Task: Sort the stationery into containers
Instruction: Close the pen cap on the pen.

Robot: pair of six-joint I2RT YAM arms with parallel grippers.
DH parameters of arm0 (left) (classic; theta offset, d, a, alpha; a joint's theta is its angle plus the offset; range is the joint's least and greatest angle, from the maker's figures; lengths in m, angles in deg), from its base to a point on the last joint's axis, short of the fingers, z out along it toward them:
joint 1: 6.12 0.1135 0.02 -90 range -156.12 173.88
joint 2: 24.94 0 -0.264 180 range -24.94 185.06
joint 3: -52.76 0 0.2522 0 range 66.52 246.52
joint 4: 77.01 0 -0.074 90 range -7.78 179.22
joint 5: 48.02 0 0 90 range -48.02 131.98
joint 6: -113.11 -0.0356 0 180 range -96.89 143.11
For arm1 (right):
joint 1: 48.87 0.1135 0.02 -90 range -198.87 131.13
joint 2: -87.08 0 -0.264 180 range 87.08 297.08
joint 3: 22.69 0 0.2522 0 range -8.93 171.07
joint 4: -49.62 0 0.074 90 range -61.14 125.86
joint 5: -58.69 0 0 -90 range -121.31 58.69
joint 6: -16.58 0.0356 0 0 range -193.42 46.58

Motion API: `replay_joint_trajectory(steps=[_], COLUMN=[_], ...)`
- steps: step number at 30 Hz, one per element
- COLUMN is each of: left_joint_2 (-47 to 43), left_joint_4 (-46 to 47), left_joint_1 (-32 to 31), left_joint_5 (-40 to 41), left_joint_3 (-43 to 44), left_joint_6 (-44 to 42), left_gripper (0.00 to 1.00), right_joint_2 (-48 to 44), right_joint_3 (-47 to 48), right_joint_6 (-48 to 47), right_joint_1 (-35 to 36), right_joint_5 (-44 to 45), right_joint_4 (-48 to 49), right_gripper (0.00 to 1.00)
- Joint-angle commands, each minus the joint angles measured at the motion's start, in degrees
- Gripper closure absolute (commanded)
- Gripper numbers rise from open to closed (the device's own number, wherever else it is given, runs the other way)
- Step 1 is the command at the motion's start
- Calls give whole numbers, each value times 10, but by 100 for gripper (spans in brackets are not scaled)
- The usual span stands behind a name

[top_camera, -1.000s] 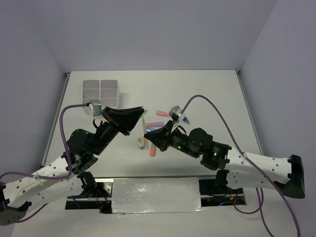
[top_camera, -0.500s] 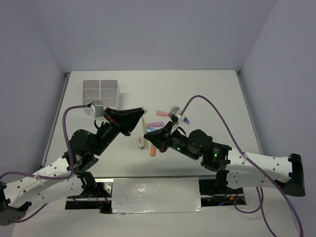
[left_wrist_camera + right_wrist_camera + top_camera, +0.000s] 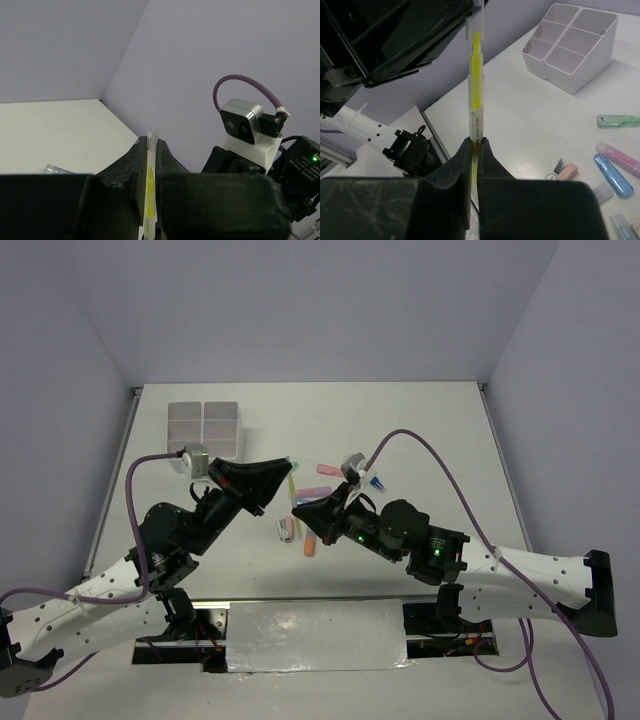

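A thin clear pen with a yellow core (image 3: 291, 485) is held in the air between both grippers. My left gripper (image 3: 286, 466) is shut on its clear cap end (image 3: 149, 185). My right gripper (image 3: 298, 507) is shut on its barrel (image 3: 476, 95), jaws tight on the printed part (image 3: 475, 142). The yellow tip shows bare between cap and barrel in the right wrist view. The whitish six-compartment container (image 3: 204, 427) stands at the far left, also in the right wrist view (image 3: 572, 45). Other stationery lies on the table below the grippers.
Loose on the table are a pink stick (image 3: 327, 469), an orange stick (image 3: 309, 545), a blue-tipped piece (image 3: 376, 481) and a small pale piece (image 3: 286, 530). The right wrist view shows a green stick (image 3: 618, 120), a pink stick (image 3: 620, 152) and a blue stick (image 3: 612, 175).
My right gripper has stayed almost still with the pen. The left arm has barely moved.
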Motion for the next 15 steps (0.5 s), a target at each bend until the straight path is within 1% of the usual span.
replay_joint_trajectory(steps=[1,6,12,15], left_joint_2=[-7,0,5,4], left_joint_4=[40,46,49,53], left_joint_1=[-2,-2,-3,-3], left_joint_5=[6,9,-2,-4], left_joint_3=[-4,-4,-8,-11], left_joint_6=[-8,-7,3,7], left_gripper=[100,100,100,100], right_joint_2=[2,5,1,3], right_joint_3=[35,37,35,41], right_joint_6=[-9,-9,-11,-19], right_joint_1=[5,4,4,4], right_joint_5=[8,11,49,52], right_joint_4=[4,7,14,22], right_gripper=[100,100,100,100])
